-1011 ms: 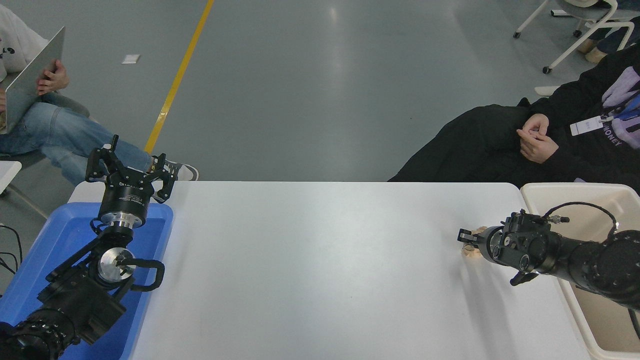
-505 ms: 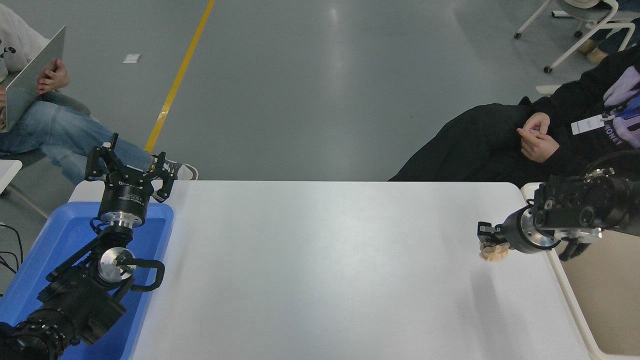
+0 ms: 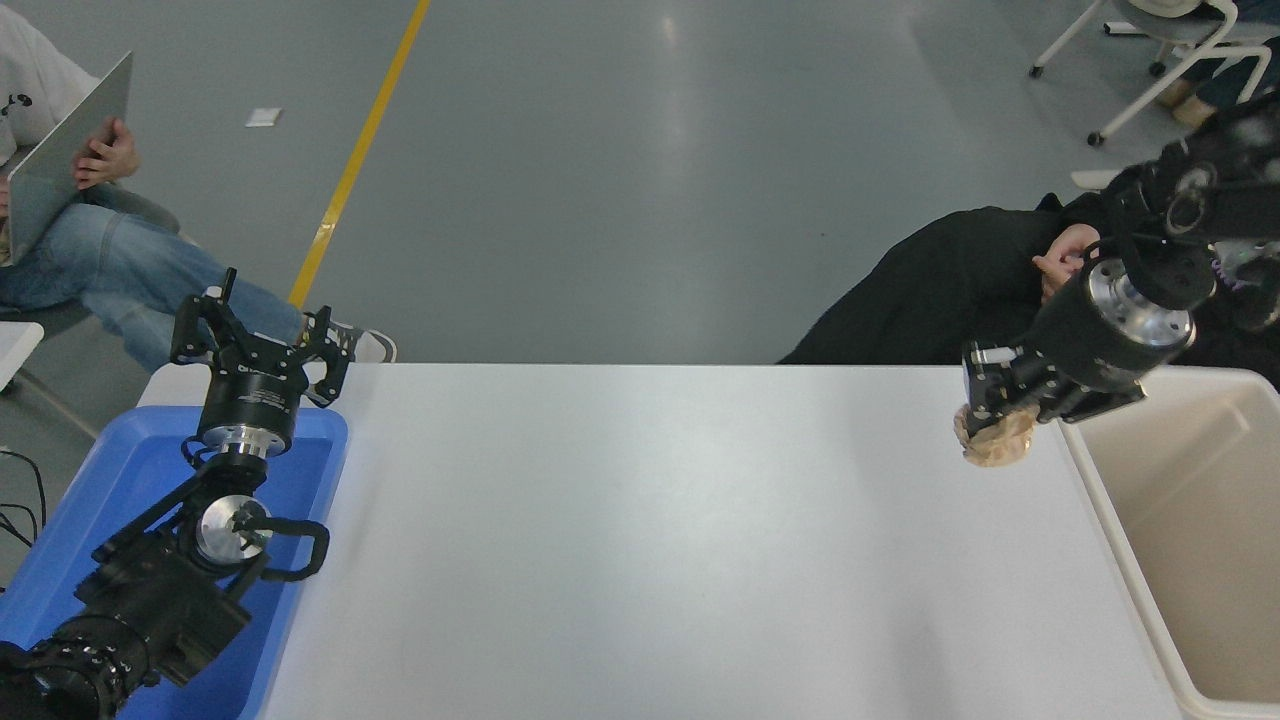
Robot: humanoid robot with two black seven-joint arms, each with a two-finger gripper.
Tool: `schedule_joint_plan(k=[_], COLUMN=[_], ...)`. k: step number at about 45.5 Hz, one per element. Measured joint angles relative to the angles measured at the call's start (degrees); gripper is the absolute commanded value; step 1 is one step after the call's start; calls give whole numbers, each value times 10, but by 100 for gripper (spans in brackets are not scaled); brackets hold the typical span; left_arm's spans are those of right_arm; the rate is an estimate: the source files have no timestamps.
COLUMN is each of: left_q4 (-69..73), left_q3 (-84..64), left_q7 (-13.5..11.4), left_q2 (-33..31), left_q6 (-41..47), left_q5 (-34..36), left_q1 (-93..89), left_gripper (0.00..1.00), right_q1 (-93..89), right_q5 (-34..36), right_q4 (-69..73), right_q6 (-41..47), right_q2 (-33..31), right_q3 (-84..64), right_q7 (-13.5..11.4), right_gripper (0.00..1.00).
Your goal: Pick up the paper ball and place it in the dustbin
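The tan-beige paper ball (image 3: 995, 439) hangs from my right gripper (image 3: 990, 410), which is shut on its top and holds it well above the white table (image 3: 640, 540), just left of the dustbin's near rim. The dustbin (image 3: 1105, 520) is a cream-white bin with a beige inside at the table's right edge. The right arm reaches in from the upper right. My left gripper (image 3: 262, 322) is open and parked over the blue tray at the lower left.
A blue plastic tray (image 3: 120, 470) sits at the table's left end under the left arm. A person in black sits behind the table's far right corner, hands (image 3: 1062, 258) near the right arm. Another person with a laptop sits at the far left.
My right gripper has lifted the paper ball from the table and risen up and back, the arm swinging upward over the dustbin side. The left arm has not moved.
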Motion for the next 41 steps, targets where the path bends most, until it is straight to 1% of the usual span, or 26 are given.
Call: schedule_joint_plan(k=[11,26,41], left_q4=[0,0,0], left_q3=[0,0,0], left_q7=[0,0,0], left_q2=[0,0,-1], left_q6=[0,0,0], left_q5=[0,0,-1], left_q1=[0,0,1], left_gripper=[99,99,99], right_q1=[67,87,69], right_q5=[1,1,2], right_q4=[17,15,-7], right_q6=[13,17,9], right_q2=[-14,-27,-84], right_q3=[-9,-33,-169], right_q7=[0,-2,-4], right_gripper=[0,0,0])
